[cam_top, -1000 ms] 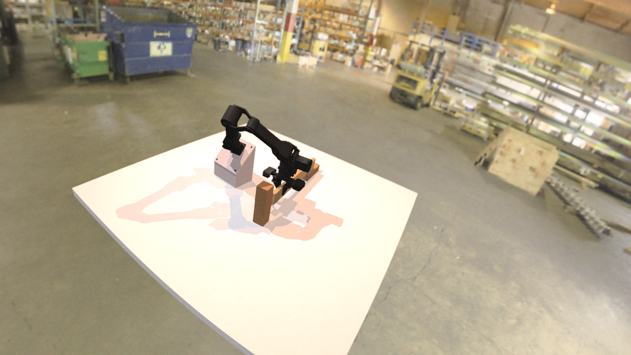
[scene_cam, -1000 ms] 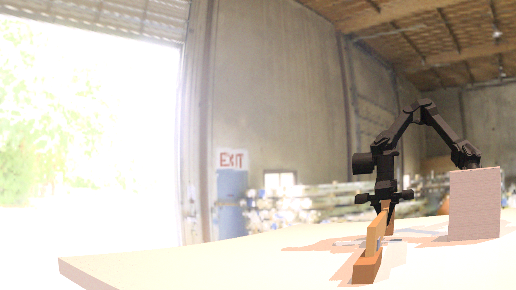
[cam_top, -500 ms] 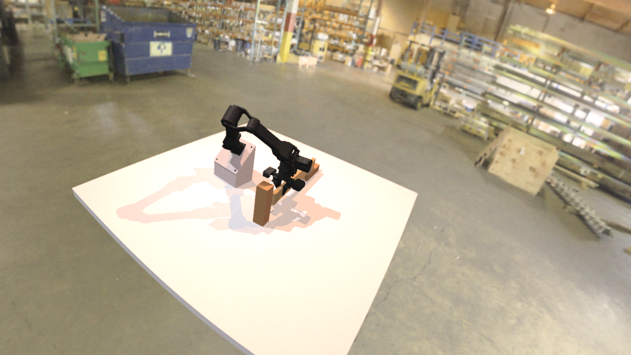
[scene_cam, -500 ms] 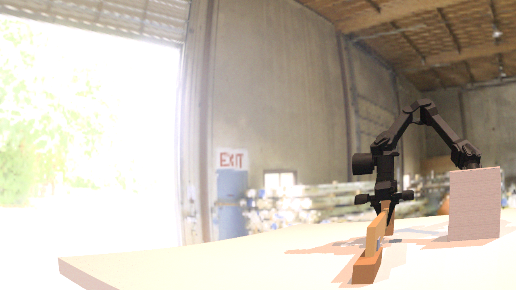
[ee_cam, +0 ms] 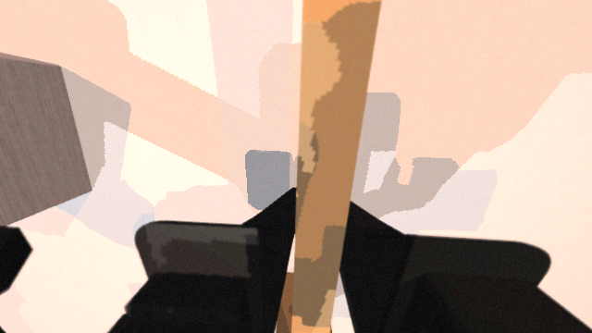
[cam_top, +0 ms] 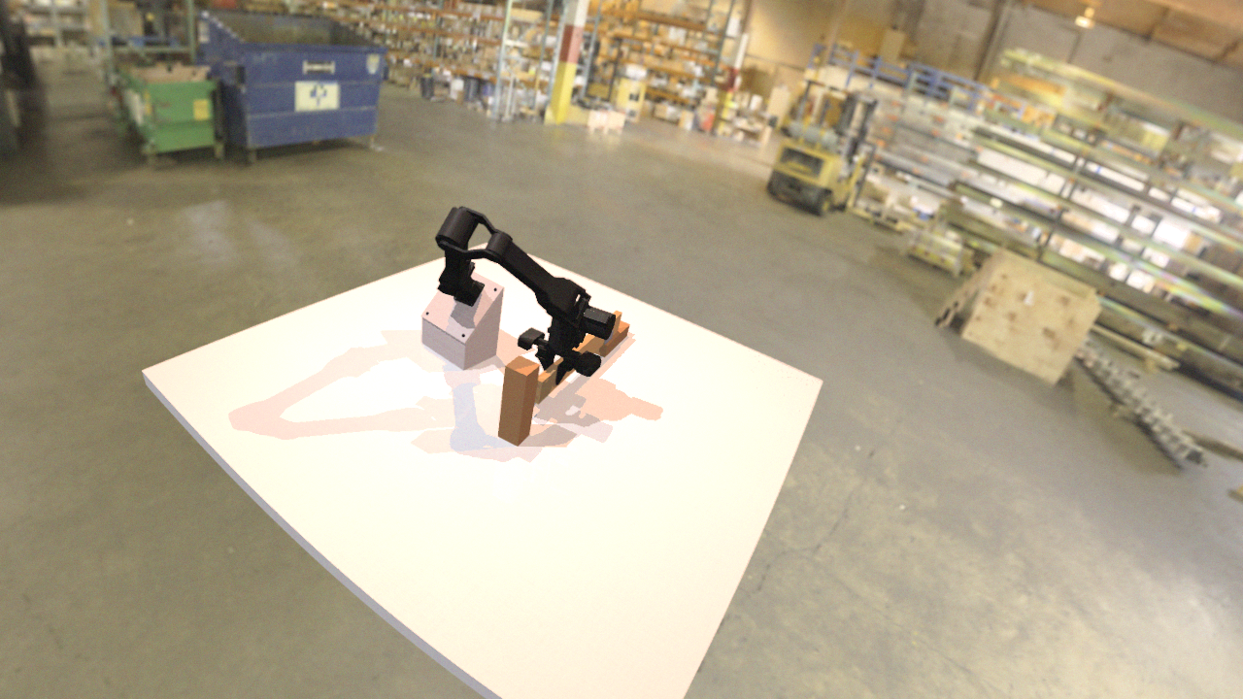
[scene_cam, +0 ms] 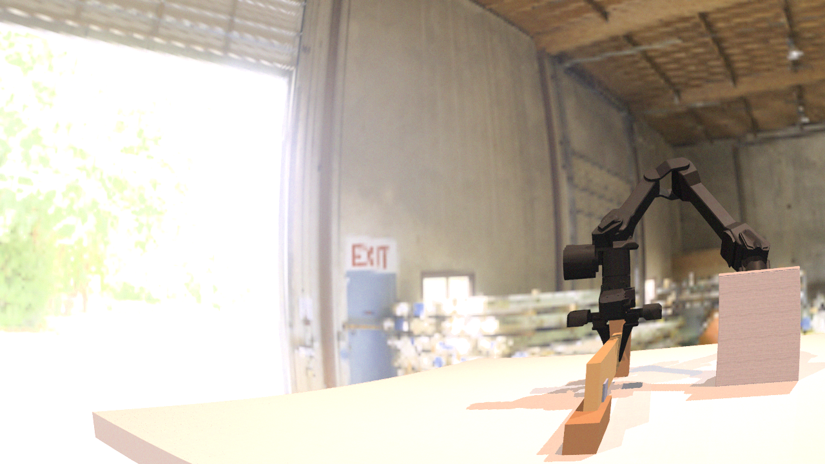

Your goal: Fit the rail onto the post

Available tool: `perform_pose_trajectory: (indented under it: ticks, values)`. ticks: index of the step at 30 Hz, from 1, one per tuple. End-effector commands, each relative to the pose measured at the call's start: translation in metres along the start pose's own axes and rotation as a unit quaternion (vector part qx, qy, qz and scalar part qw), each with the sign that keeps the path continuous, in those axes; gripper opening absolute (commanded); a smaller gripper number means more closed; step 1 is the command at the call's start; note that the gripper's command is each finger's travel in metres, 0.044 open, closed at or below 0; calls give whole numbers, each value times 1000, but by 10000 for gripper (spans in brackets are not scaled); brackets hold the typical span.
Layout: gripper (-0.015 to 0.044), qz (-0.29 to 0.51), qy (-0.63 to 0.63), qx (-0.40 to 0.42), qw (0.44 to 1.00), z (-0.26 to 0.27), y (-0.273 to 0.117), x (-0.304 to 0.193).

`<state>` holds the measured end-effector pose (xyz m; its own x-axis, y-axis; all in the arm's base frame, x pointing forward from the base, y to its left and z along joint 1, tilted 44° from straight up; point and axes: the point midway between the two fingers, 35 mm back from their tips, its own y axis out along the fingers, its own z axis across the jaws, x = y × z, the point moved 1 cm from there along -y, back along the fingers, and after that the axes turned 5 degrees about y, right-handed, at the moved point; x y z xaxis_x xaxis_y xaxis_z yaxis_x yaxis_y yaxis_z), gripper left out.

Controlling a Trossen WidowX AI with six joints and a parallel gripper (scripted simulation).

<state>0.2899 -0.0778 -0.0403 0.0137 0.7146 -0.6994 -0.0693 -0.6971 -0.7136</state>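
We've got the post (cam_top: 519,401) standing well in from every edge of the white table (cam_top: 608,556), with the pale arm base block (cam_top: 462,328) off to one side behind it. Our gripper (cam_top: 564,363) is clamped on the rail (ee_cam: 324,153) just behind the post. The rail runs back from there to the footboard block (scene_cam: 587,430), its post end raised in the grip.

Long tan rail (scene_cam: 603,364) tilted, raised end beside upright post (cam_top: 519,401).
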Motion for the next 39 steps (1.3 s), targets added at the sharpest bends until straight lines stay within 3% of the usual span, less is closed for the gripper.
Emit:
perform_pose_trajectory:
  ticks: [1, 39]
  values:
    - [0, -2, -1, -2, 1000, 0, -2, 1]
    - [0, -2, -1, -2, 1000, -1, -3, 3]
